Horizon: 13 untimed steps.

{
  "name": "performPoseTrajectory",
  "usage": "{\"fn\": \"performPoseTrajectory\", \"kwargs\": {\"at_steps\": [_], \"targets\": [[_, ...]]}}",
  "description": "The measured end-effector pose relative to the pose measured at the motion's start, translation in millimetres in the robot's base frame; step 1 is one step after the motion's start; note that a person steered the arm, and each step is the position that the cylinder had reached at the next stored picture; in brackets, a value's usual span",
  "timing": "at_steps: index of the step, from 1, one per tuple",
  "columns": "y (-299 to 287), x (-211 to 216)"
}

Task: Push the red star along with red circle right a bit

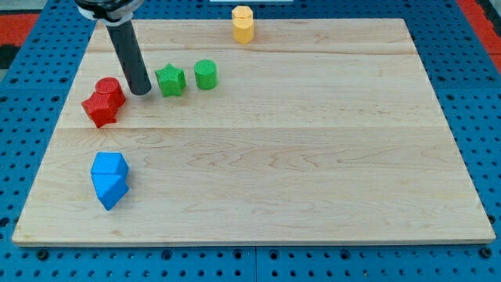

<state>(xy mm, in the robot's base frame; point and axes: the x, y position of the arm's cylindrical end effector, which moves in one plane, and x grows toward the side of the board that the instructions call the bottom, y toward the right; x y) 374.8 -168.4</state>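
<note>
Tip sits bare, right of red star and circle; circle round left first, then push right.

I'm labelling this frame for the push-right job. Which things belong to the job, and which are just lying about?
Job: red star, red circle touching it, my tip just to the view's right of them.

Lying about: green star, green cylinder, yellow block, two blue blocks.

My dark rod slants down from the view's top left, my tip on the board
</note>
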Motion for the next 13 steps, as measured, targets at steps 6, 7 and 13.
{"fn": "performPoseTrajectory", "kwargs": {"at_steps": [6, 7, 13], "targets": [[-84, 71], [-86, 71], [-85, 35]]}}
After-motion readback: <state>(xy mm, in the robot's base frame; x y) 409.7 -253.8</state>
